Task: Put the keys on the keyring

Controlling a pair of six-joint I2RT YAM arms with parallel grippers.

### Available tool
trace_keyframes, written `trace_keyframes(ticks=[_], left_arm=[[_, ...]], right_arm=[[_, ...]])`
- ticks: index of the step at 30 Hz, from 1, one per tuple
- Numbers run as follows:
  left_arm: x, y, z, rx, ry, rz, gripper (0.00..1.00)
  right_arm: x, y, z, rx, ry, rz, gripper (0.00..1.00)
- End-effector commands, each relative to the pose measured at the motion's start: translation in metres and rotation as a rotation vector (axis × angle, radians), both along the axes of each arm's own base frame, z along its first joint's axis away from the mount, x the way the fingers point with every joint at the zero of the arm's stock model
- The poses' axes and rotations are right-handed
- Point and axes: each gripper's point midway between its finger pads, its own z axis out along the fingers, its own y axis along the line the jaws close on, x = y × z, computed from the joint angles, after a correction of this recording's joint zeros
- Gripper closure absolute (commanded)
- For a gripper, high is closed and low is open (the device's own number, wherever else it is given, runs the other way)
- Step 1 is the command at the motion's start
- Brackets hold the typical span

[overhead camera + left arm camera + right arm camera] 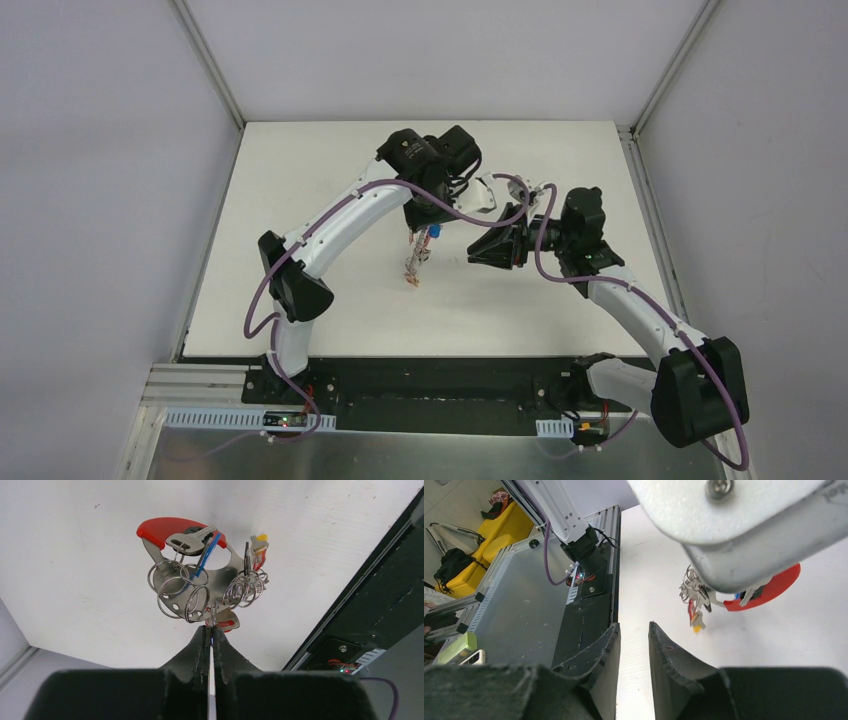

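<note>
The keyring (200,582) hangs from my left gripper (211,628), which is shut on one of its grey rings. It has a thick red curved band (160,527), a metal plate and several rings. On it hang a silver key (189,539), a blue key (207,555) and yellow and red tags (258,547). From above, the keyring (417,262) dangles over the white table (330,300), under the left gripper (425,232). My right gripper (634,630) is open and holds nothing. It sits just right of the keyring (694,592), apart from it. In the top view the right gripper (473,255) points left.
A black rail (430,385) runs along the table's near edge, with the arm bases on it. A grey metal sheet (519,610) lies beyond that rail. Grey walls stand on the left, right and far sides. The left arm's white wrist (734,525) hangs over the right gripper.
</note>
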Motion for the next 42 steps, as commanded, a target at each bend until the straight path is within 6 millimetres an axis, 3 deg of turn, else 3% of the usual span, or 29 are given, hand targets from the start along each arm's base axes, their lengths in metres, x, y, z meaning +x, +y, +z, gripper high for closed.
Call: trace_keyframes(ticks=[1, 7, 13, 23, 26, 34, 42], left_arm=[[0.0, 0.025, 0.007, 0.113, -0.05, -0.028, 1.0], [0.002, 0.033, 0.001, 0.171, -0.054, -0.033, 1.0], [0.015, 0.049, 0.003, 0.265, -0.129, -0.025, 1.0], [0.02, 0.075, 0.006, 0.421, -0.169, -0.047, 1.0], [0.014, 0.067, 0.007, 0.359, -0.139, -0.053, 1.0], [-0.028, 0.026, 0.015, 0.045, 0.077, -0.089, 1.0], [-0.052, -0.007, 0.032, -0.222, 0.207, -0.078, 1.0]], right_arm=[[0.001, 0.0, 0.021, 0.026, -0.101, 0.009, 0.7], [0.002, 0.0, 0.02, 0.024, -0.1, 0.006, 0.7], [0.003, -0.001, 0.02, 0.018, -0.103, 0.0, 0.71], [0.006, -0.001, 0.016, 0.001, -0.102, -0.01, 0.71], [0.006, -0.001, 0.016, 0.001, -0.101, -0.006, 0.71], [-0.001, -0.001, 0.022, 0.011, -0.107, 0.017, 0.72], [-0.004, -0.001, 0.03, 0.034, -0.085, 0.025, 0.72]])
